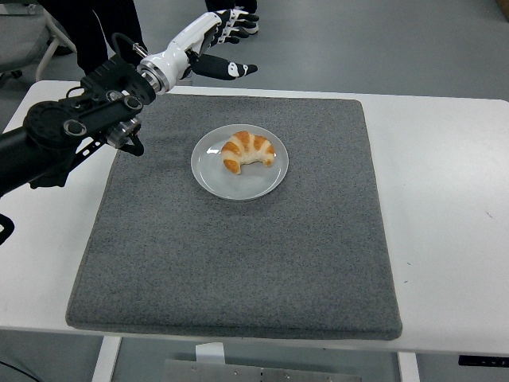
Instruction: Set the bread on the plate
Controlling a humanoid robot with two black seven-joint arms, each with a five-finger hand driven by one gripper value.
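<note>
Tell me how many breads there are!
1. The bread, a croissant, lies on the plate in the middle of the gray mat. Nothing seems to hide another one.

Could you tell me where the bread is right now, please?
In the head view, the bread lies on the white plate, on the grey mat left of centre, untouched by the raised left hand.

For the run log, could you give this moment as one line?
bread: on plate | left hand: open, raised, clear | right arm: unseen
</note>
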